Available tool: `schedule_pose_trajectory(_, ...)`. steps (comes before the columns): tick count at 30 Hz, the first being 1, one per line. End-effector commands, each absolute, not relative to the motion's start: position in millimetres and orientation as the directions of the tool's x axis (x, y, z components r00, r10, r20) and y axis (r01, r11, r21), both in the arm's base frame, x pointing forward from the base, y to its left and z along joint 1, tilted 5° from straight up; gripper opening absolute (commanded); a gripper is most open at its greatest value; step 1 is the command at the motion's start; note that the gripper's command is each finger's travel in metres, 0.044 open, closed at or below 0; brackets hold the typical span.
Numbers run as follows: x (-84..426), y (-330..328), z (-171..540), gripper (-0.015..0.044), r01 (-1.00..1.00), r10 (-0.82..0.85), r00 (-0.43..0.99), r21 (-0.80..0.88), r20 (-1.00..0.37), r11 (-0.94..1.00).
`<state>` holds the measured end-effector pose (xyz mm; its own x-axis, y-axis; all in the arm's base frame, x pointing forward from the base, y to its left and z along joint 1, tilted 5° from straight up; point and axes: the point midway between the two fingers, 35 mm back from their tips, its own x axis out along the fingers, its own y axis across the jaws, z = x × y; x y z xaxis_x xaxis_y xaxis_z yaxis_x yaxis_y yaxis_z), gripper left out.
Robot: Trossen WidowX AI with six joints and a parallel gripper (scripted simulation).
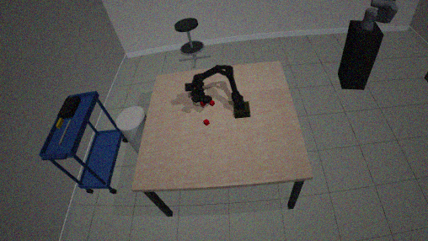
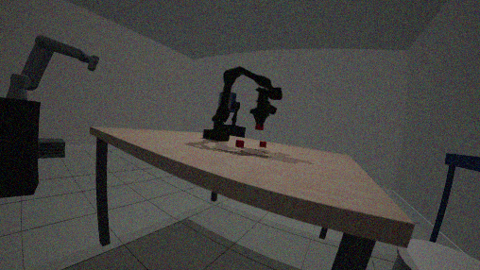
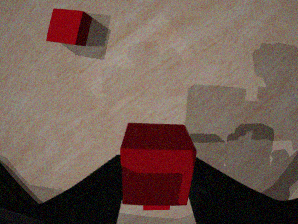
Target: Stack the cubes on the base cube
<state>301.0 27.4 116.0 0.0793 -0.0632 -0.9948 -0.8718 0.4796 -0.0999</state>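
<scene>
Three plain red cubes show; which is the base cube I cannot tell. My gripper (image 1: 203, 103) (image 2: 259, 125) (image 3: 155, 163) is shut on one red cube (image 1: 202, 104) (image 2: 259, 127) (image 3: 158, 162), held above the table and looking about level. A second red cube (image 1: 205, 122) (image 3: 67, 27) rests on the table, apart from the gripper, at the upper left of the wrist view. A third red cube (image 1: 211, 103) rests on the table close beside the gripper; in the wrist view only a red sliver (image 3: 156, 207) shows below the held cube.
The wooden table (image 1: 236, 160) (image 2: 283, 177) carries the arm's base (image 1: 242, 110) (image 2: 216, 135). Shadows of the arm lie across it. Off the table stand a blue cart (image 1: 98, 156), a white bin (image 1: 131, 120), a stool (image 1: 186, 25) and a black pedestal (image 1: 360, 56) with another arm.
</scene>
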Motion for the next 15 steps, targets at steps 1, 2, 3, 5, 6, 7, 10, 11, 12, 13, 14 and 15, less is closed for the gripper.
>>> schedule_pose_trajectory(1,298.8,27.6,123.2,0.0105,-0.869,-0.064,0.079,-0.100,-0.995,0.484)
schedule_pose_trajectory(2,298.7,27.6,123.4,0.0105,-0.869,-0.064,0.079,-0.100,-0.995,0.484)
schedule_pose_trajectory(3,298.8,28.0,123.2,0.0105,-0.867,-0.064,0.079,-0.100,-0.995,0.488)
schedule_pose_trajectory(5,299.4,31.9,121.5,0.0105,-0.851,-0.063,0.079,-0.100,-0.995,0.516)
schedule_pose_trajectory(6,299.8,34.7,120.2,0.0105,-0.838,-0.063,0.079,-0.100,-0.995,0.536)
schedule_pose_trajectory(7,300.2,37.6,118.8,0.0105,-0.825,-0.063,0.079,-0.100,-0.995,0.557)
schedule_pose_trajectory(10,301.1,46.3,114.9,0.0105,-0.781,-0.062,0.078,-0.100,-0.995,0.616)
schedule_pose_trajectory(11,301.3,49.2,113.5,0.0105,-0.766,-0.061,0.078,-0.099,-0.995,0.635)
schedule_pose_trajectory(12,301.5,52.2,112.2,0.0105,-0.750,-0.061,0.078,-0.099,-0.995,0.654)
schedule_pose_trajectory(13,301.7,55.1,110.9,0.0105,-0.734,-0.061,0.078,-0.099,-0.995,0.672)
schedule_pose_trajectory(14,301.8,58.0,109.5,0.0105,-0.717,-0.060,0.078,-0.098,-0.995,0.690)
schedule_pose_trajectory(15,301.9,61.0,108.2,0.0105,-0.700,-0.060,0.078,-0.098,-0.995,0.707)
